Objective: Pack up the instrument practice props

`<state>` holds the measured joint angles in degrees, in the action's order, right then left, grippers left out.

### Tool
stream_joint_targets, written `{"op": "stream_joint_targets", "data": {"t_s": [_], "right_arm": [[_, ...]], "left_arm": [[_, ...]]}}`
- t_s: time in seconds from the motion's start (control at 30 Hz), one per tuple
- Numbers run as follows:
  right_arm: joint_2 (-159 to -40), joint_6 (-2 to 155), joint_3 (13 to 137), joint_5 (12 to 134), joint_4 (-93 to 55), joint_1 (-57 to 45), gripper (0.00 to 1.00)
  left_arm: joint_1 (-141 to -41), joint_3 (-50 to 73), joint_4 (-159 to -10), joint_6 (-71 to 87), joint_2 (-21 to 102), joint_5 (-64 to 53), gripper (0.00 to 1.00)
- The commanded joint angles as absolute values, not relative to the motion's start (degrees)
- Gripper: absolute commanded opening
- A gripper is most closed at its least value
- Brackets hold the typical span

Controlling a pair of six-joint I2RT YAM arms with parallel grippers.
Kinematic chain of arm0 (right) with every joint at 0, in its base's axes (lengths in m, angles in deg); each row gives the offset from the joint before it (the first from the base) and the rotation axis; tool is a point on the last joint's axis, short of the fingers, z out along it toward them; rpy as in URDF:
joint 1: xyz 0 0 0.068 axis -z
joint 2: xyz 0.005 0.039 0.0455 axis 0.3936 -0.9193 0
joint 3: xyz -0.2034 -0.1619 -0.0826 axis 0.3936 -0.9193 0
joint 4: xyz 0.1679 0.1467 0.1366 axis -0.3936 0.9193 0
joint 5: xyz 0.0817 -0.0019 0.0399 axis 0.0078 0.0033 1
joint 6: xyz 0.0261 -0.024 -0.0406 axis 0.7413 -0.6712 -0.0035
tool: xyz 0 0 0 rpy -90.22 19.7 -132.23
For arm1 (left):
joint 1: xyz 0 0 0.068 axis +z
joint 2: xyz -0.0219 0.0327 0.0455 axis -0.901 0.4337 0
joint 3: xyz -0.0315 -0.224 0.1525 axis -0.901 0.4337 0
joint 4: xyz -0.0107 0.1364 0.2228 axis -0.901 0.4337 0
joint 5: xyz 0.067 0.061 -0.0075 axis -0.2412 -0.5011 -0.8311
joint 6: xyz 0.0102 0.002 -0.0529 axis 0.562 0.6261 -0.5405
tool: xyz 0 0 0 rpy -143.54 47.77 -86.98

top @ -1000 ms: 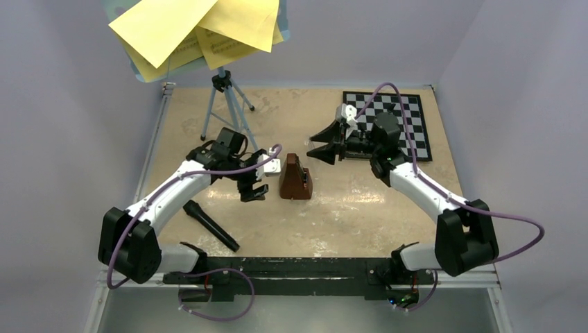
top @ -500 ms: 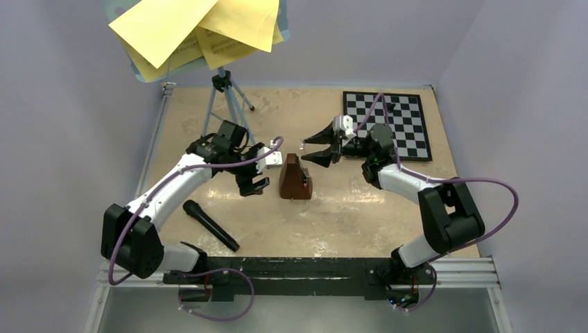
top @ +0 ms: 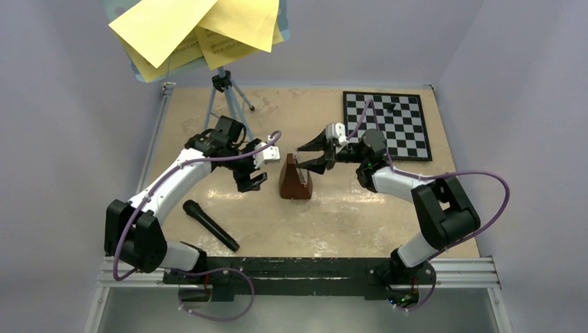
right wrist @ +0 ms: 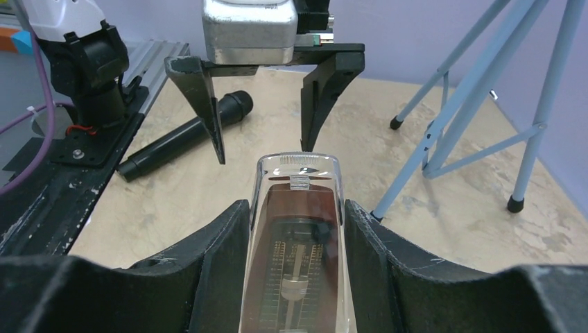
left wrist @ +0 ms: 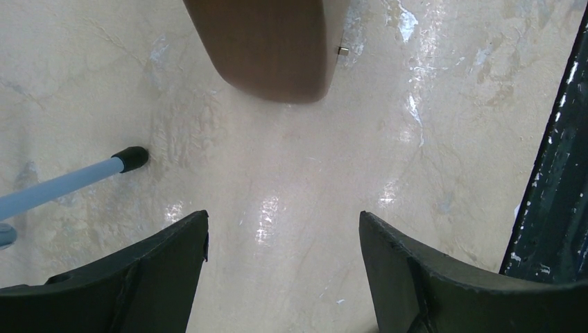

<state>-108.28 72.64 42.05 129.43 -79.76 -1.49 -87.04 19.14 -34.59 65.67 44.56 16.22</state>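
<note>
The brown pyramid metronome [top: 295, 179] stands upright at the table's middle, with a clear front cover [right wrist: 298, 243]. My right gripper [top: 305, 158] has come in from the right and is partly closed. Its fingers [right wrist: 215, 263] grip the clear cover by its sides, at the metronome's front. My left gripper [top: 253, 173] hovers just left of the metronome, open and empty [left wrist: 283, 229], and also shows beyond the metronome in the right wrist view [right wrist: 263, 152]. The light-blue music stand [top: 225, 104] stands at the back left. Yellow sheet-music pages [top: 180, 28] lie on its tray.
A black microphone [top: 210, 225] lies on the table at the front left. A black-and-white chessboard [top: 395, 125] lies at the back right. The stand's tripod legs [right wrist: 451, 118] spread close behind the left gripper. A black rail [top: 291, 267] runs along the near edge.
My right gripper has moved left from the chessboard side, at the same width, bringing the held clear cover to the metronome. My left gripper has shifted slightly toward the back.
</note>
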Motion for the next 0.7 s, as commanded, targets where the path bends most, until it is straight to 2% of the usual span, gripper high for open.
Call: {"op": "stream_joint_targets", "data": {"t_s": [0.0,0.67], "right_arm": [[-108.97,70.18,42.07,128.74,-79.05,-1.72,0.0],[-109.19,68.81,39.46,125.51,-80.54,-1.78,0.0]], "left_arm": [[-86.18,17.17,-34.18,66.73,44.87,18.03,0.84],[-86.18,16.62,-35.31,65.46,46.24,19.0,0.84]]}}
